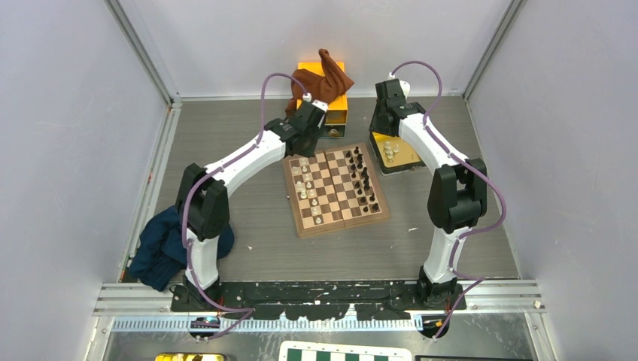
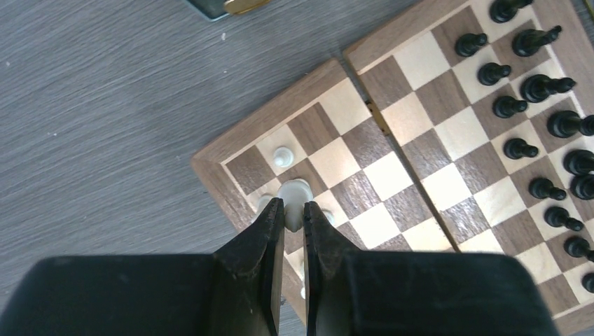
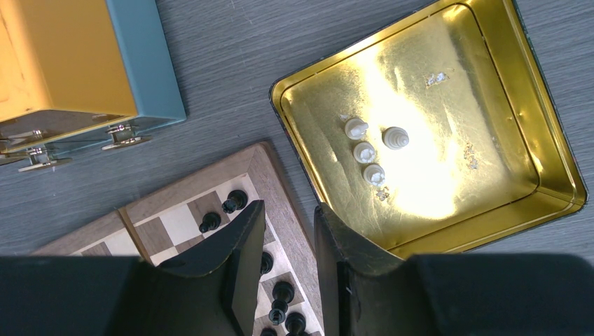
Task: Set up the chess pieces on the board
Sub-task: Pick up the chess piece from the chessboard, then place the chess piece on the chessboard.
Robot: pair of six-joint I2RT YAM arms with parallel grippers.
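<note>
**Surface and enclosure.** The counter [image 1: 248, 241] has a grey wood-grain finish. Plain pale walls [image 1: 75, 113] enclose it on three sides, with aluminium frame rails [image 1: 143, 53] at the corners. Both arms are bolted to a black base plate [image 1: 316, 295] at the near edge.

**Board.** The board [image 1: 338, 192] lies flat at the centre of the counter, slightly rotated. It is a folding type, with a seam and a brass hinge [image 2: 378, 115] dividing it into two halves. The dark pieces [image 2: 510, 106] stand upright in two rows along its right side. Several cream-white pieces [image 1: 303, 183] stand along its left side.

**Left hand.** The left hand [image 2: 288, 206] is over the far left corner of the board. Its fingers are closed on one cream-white figure, the held piece [image 2: 294, 192]. The views do not show whether the base of this piece touches the square below.

**Right hand.** The right hand [image 3: 288, 217] hovers over the far right edge of the board. Its jaws are apart with nothing between them.

**Other items.**
- A gold-coloured tray [image 3: 553, 161] sits just beside the board on the right. It holds four loose pieces [image 3: 364, 152], cream-white and close together.
- An orange-yellow box [image 3: 56, 63] with a teal side and metal latches [image 3: 119, 133] stands at the far side of the counter. A brown cloth [image 1: 325, 83] is draped over it.
- A dark blue cloth [image 1: 162, 248] lies beside the left arm's base.
- A green-and-white checkered board [image 1: 346, 352] shows at the bottom edge of the top view, in front of the base plate.
</note>
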